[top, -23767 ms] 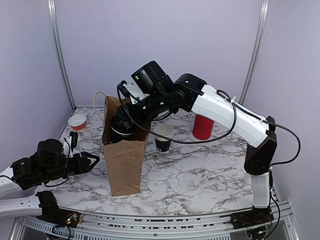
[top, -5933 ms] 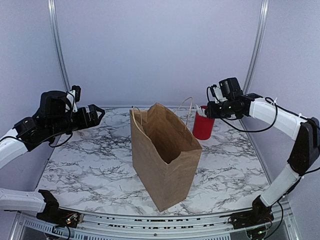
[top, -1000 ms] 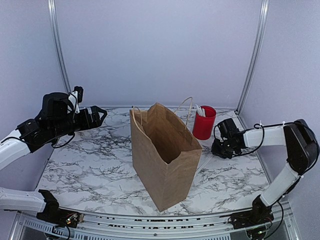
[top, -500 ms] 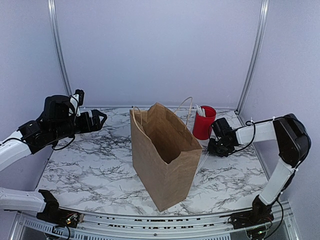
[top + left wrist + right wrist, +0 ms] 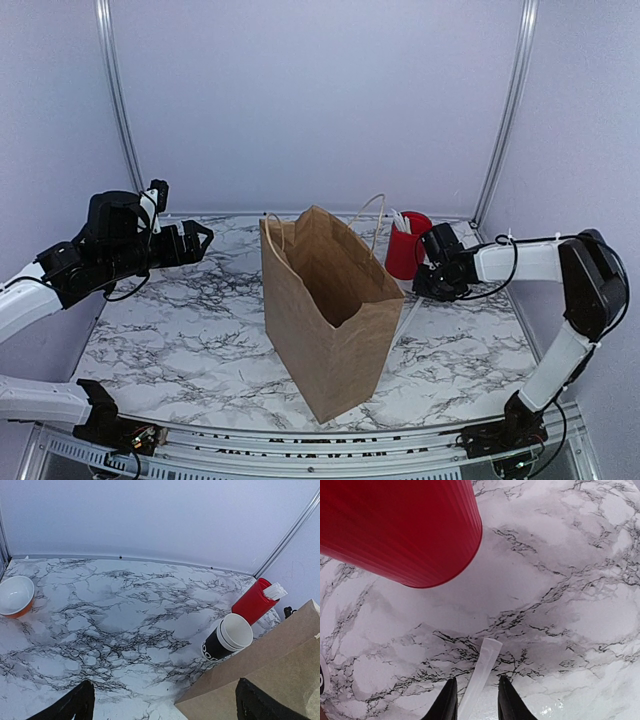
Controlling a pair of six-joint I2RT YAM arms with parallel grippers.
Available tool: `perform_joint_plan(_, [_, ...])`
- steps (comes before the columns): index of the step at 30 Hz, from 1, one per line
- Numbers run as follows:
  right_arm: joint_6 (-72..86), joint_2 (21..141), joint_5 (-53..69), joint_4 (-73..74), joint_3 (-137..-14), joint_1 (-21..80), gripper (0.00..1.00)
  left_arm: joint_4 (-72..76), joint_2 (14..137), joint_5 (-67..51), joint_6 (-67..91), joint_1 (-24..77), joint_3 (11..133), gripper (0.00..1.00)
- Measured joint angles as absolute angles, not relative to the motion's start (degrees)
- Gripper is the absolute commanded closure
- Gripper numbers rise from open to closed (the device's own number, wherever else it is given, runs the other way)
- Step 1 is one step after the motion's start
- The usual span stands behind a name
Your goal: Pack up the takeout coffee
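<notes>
In the left wrist view the takeout coffee is a black paper cup (image 5: 220, 642) with a cream cup nested in it, standing between the red cup (image 5: 254, 602) and the brown paper bag (image 5: 280, 680). The bag (image 5: 330, 310) hides the cups in the top view. My left gripper (image 5: 203, 238) hangs open and empty, high over the table's left side, far from the cups. My right gripper (image 5: 477, 702) is low by the red cup (image 5: 400, 530). Its jaws stand slightly apart around a thin white wrapped stick (image 5: 482, 667) lying on the marble, with gaps at both fingers.
The bag stands upright and open at mid-table, its rope handles up. The red cup (image 5: 407, 247) holds white utensils at the back right. An orange-and-white bowl (image 5: 15, 596) sits at the back left by the wall. The right arm stretches low along the right edge.
The right gripper has moved down and right toward the red cup, and its jaws have narrowed. The left arm has risen.
</notes>
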State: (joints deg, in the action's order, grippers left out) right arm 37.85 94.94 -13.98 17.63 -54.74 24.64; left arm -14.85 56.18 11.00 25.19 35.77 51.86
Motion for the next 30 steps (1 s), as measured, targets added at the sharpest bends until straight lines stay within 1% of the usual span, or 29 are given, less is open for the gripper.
perform_joint_plan(3, [37.76,96.31,-14.09,17.67,-55.02,24.69,0.7,-14.87,56.21,11.0,25.04,35.77,51.86,0.01])
perform_joint_plan(8, [37.47,99.85,-13.74,17.82,-55.02,24.86,0.65,-14.87,56.21,11.0,24.91,35.77,51.86,0.01])
perform_joint_plan(12, [37.23,100.97,-13.19,17.56,-55.05,24.91,0.64,-14.87,56.21,11.0,24.84,35.77,51.86,0.01])
perform_joint_plan(15, [36.88,101.25,-13.13,17.43,-55.31,24.93,0.65,-14.87,56.21,11.0,24.84,35.77,51.86,0.01])
perform_joint_plan(19, [36.14,101.65,-13.85,17.43,-55.57,24.93,0.69,-14.87,56.18,11.03,24.84,35.77,51.86,0.01])
perform_joint_plan(23, [35.29,102.43,-15.11,17.58,-56.16,24.95,0.7,-14.87,56.21,11.05,24.84,35.77,51.86,0.01])
perform_joint_plan(26, [34.39,103.79,-16.08,17.72,-57.54,25.02,0.71,-14.87,56.21,11.03,24.84,35.77,51.86,0.01])
perform_joint_plan(30, [33.32,106.02,-16.43,17.96,-60.29,25.02,0.74,-14.87,56.21,11.0,24.84,35.77,51.88,0.01])
